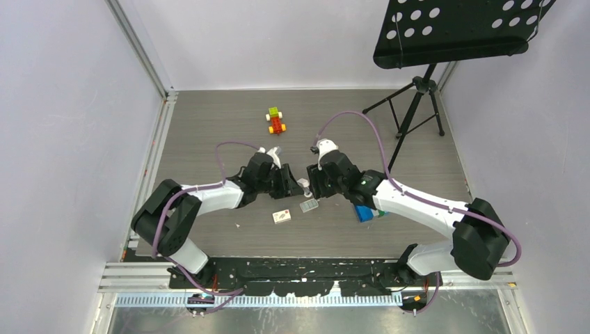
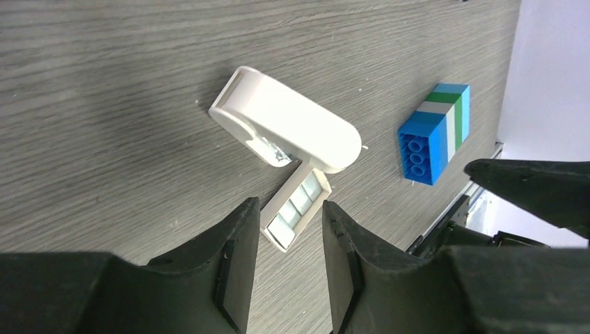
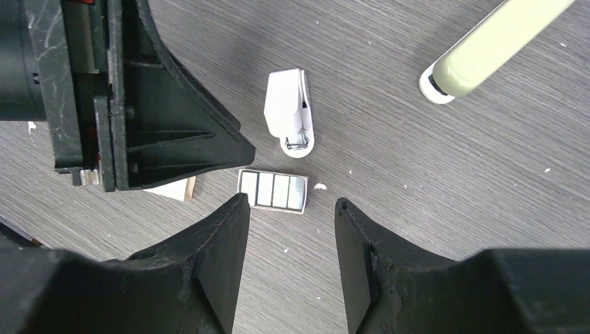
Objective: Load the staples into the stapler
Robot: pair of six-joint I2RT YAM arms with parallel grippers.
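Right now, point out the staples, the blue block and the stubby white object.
staples [image 3: 273, 190]: right wrist view, middle of the silvery block.
blue block [image 2: 421, 147]: left wrist view, its blue end face.
stubby white object [image 2: 292, 122]: left wrist view, its broad top.

table [image 1: 209, 125]: grey wood-grain surface, matt, with fine lengthwise streaks.
staples [image 3: 273, 190]: silvery-grey metal blocks with a dull sheen, lying in a thin white tray that looks like card.
carton [image 1: 282, 216]: white card, matt, with a printed red-orange mark.
stapler [image 3: 490, 38]: smooth cream-beige shell, plastic by its look, with a soft satin shine and a white end.
stubby white object [image 2: 285, 129]: smooth white plastic, slightly glossy, with a small bright metal part at one end.
brick block [image 2: 435, 132]: hard glossy plastic in blue, green and white.
left jaws: black matt plastic, with pale scratches on the housing.
right jaws: black, matt, finely grainy.
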